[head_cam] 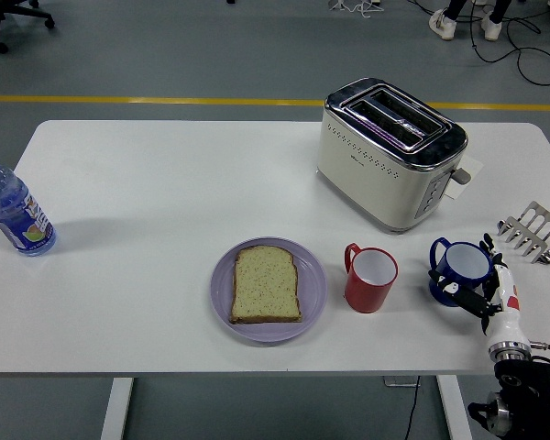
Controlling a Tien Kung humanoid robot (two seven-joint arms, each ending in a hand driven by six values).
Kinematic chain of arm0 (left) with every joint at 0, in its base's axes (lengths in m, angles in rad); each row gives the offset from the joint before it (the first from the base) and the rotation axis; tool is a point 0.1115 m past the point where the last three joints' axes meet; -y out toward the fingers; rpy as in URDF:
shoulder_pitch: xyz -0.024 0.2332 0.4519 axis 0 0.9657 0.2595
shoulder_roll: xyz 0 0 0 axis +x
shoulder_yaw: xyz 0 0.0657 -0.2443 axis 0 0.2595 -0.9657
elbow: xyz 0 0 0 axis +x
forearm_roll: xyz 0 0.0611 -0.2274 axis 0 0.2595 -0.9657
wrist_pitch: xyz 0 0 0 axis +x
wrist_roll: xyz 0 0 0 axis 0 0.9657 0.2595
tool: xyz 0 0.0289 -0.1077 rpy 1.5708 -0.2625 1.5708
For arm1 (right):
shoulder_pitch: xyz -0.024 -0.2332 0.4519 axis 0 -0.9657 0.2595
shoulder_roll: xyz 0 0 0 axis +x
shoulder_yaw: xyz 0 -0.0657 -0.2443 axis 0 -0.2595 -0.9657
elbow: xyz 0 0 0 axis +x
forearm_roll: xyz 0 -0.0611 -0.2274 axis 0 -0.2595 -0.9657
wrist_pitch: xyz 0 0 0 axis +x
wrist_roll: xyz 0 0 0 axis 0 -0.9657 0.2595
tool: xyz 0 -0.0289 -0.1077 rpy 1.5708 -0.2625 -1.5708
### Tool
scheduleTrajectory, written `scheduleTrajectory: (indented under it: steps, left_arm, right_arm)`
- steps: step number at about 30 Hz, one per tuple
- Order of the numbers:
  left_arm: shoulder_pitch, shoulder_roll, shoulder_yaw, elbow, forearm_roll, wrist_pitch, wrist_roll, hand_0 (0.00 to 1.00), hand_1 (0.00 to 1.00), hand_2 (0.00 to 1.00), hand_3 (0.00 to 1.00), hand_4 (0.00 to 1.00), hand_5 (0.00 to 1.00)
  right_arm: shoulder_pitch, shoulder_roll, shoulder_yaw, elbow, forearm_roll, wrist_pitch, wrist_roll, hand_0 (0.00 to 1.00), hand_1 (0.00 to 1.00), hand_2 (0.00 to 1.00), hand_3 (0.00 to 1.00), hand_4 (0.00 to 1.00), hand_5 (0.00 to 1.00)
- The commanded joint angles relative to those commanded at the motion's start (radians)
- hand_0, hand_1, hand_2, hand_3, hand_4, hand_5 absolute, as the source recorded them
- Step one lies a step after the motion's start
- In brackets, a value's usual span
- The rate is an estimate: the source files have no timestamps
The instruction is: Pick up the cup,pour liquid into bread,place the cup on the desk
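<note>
The right hand (484, 295) comes in from the lower right corner and sits at the blue one-handled cup (462, 268), which stands upright on the white table (147, 192) near its right front edge. The cup lies just up and to the left of the wrist, and the dark fingers (460, 295) curl around its lower near side. They look narrowed onto the cup's body, though the view is small here and I cannot be sure how firmly they bear on it; my reading is a grasp being set or already made, with the cup not yet lifted.

The bread slice (267, 284) lies flat on a lilac plate (312, 266) well to the left of the blue cup. A red mug (370, 278) stands between them, just beside the plate's right rim, so the carry towards the bread probably has to clear it. The cup's axis is vertical, its handle sticking out to the left.

The left hand is out of view; the right is the only one near the work.

Behind stands a cream toaster (390, 156), a metal toast rack (533, 233) at the far right, and a water bottle (15, 212) at the far left edge.
</note>
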Motion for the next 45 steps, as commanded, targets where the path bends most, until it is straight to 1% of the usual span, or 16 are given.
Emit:
scheduleTrajectory:
  steps: [4, 5, 10, 11, 16, 17, 22, 23, 28, 29, 34, 35, 40, 41, 45]
  left_arm:
    - [-0.001, 0.000, -0.001, 0.000, 0.000, 0.000, 0.000, 0.639, 0.651, 0.661, 0.562, 0.331, 0.841]
    - [-0.002, 0.000, 0.000, 0.000, 0.001, 0.000, 0.000, 0.641, 0.651, 0.662, 0.562, 0.330, 0.840]
    - [-0.003, 0.001, -0.002, 0.000, 0.002, 0.000, 0.000, 0.641, 0.651, 0.662, 0.562, 0.330, 0.840]
    - [-0.004, 0.001, -0.002, 0.000, 0.002, 0.000, 0.000, 0.641, 0.651, 0.662, 0.561, 0.329, 0.838]
    - [-0.004, 0.001, -0.002, 0.000, 0.002, 0.000, 0.000, 0.641, 0.651, 0.662, 0.561, 0.329, 0.838]
    - [-0.004, 0.001, -0.002, 0.000, 0.002, 0.000, 0.000, 0.641, 0.653, 0.663, 0.562, 0.329, 0.840]
    - [-0.004, 0.001, -0.001, 0.000, 0.002, 0.000, 0.000, 0.641, 0.653, 0.663, 0.562, 0.329, 0.840]
    - [-0.004, 0.001, -0.001, 0.000, 0.002, 0.000, 0.000, 0.641, 0.653, 0.662, 0.562, 0.330, 0.840]
    - [-0.004, 0.001, -0.001, 0.000, 0.003, 0.000, 0.000, 0.641, 0.653, 0.662, 0.562, 0.330, 0.840]
    - [-0.004, 0.001, -0.002, 0.000, 0.003, 0.000, 0.000, 0.641, 0.652, 0.663, 0.562, 0.330, 0.839]
    - [-0.005, 0.001, -0.002, 0.000, 0.003, 0.000, 0.000, 0.641, 0.652, 0.663, 0.562, 0.330, 0.839]
    - [-0.004, 0.001, -0.002, 0.000, 0.003, 0.000, 0.000, 0.641, 0.653, 0.663, 0.562, 0.329, 0.837]
    - [-0.003, 0.000, -0.002, 0.000, 0.002, 0.000, 0.000, 0.641, 0.653, 0.663, 0.562, 0.329, 0.837]
    - [-0.002, 0.000, -0.002, 0.000, 0.002, 0.000, 0.000, 0.641, 0.651, 0.663, 0.562, 0.329, 0.837]
    - [-0.001, -0.001, -0.002, 0.000, 0.002, 0.000, 0.000, 0.641, 0.651, 0.663, 0.562, 0.329, 0.837]
  right_arm:
    - [0.007, 0.001, -0.001, -0.009, 0.004, -0.001, -0.002, 0.921, 0.815, 0.932, 0.998, 0.998, 0.075]
    - [0.009, 0.001, -0.002, -0.011, 0.006, -0.001, -0.003, 0.891, 0.776, 0.903, 0.998, 0.998, 0.084]
    - [0.013, 0.002, -0.010, -0.018, 0.018, -0.005, -0.009, 0.891, 0.776, 0.903, 0.998, 0.998, 0.084]
    - [0.013, 0.002, -0.012, -0.020, 0.021, -0.006, -0.009, 0.740, 0.654, 0.790, 0.980, 0.993, 0.088]
    - [0.015, 0.003, -0.019, -0.024, 0.044, -0.013, 0.005, 0.740, 0.654, 0.790, 0.980, 0.993, 0.088]
    - [0.015, 0.003, -0.020, -0.025, 0.051, -0.015, 0.011, 0.642, 0.589, 0.703, 0.912, 0.973, 0.076]
    - [0.015, 0.002, -0.017, -0.025, 0.086, -0.026, 0.038, 0.642, 0.589, 0.703, 0.912, 0.973, 0.076]
    - [0.015, 0.002, -0.016, -0.025, 0.090, -0.027, 0.042, 0.563, 0.527, 0.633, 0.833, 0.939, 0.067]
    - [0.015, 0.001, -0.013, -0.022, 0.101, -0.031, 0.050, 0.563, 0.527, 0.633, 0.833, 0.939, 0.067]
    - [0.015, 0.001, -0.013, -0.021, 0.104, -0.033, 0.051, 0.506, 0.495, 0.597, 0.806, 0.934, 0.063]
    - [0.013, 0.000, -0.007, -0.016, 0.114, -0.035, 0.055, 0.506, 0.495, 0.597, 0.806, 0.934, 0.063]
    - [0.012, 0.000, -0.006, -0.014, 0.115, -0.035, 0.056, 0.448, 0.462, 0.569, 0.788, 0.925, 0.063]
    - [0.009, -0.002, -0.001, -0.003, 0.120, -0.035, 0.056, 0.448, 0.462, 0.569, 0.788, 0.925, 0.063]
    - [0.008, -0.002, 0.000, 0.002, 0.120, -0.035, 0.056, 0.418, 0.439, 0.555, 0.767, 0.920, 0.068]
    - [0.002, -0.007, 0.005, 0.024, 0.114, -0.034, 0.049, 0.418, 0.439, 0.555, 0.767, 0.920, 0.068]
